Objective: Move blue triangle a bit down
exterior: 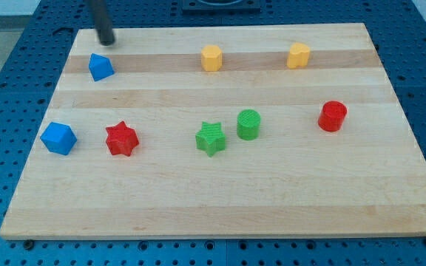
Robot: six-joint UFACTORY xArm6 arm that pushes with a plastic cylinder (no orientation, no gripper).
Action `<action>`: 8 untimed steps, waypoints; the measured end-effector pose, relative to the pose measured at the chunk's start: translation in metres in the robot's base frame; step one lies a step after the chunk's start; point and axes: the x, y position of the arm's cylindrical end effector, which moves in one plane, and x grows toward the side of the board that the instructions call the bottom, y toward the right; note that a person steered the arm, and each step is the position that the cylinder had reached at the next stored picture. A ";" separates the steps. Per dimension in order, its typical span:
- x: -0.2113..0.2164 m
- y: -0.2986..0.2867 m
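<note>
target: blue triangle (100, 67), upper left of board (220, 214), above the blue cube (58, 138)
tip: my tip (107, 42) just above the triangle, apart, not touching
relation: triangle lies toward the view's bottom from tip, lined up for a downward push
rod pose: near upright, slight lean
end state: bare rod, holds nothing

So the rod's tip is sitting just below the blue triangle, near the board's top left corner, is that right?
Not quite. In the camera view, my tip sits just above the blue triangle, toward the view's top, not below it. The rest holds: both are near the board's top left corner.
</note>
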 end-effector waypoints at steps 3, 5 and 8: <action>0.088 0.017; 0.089 0.017; 0.204 0.099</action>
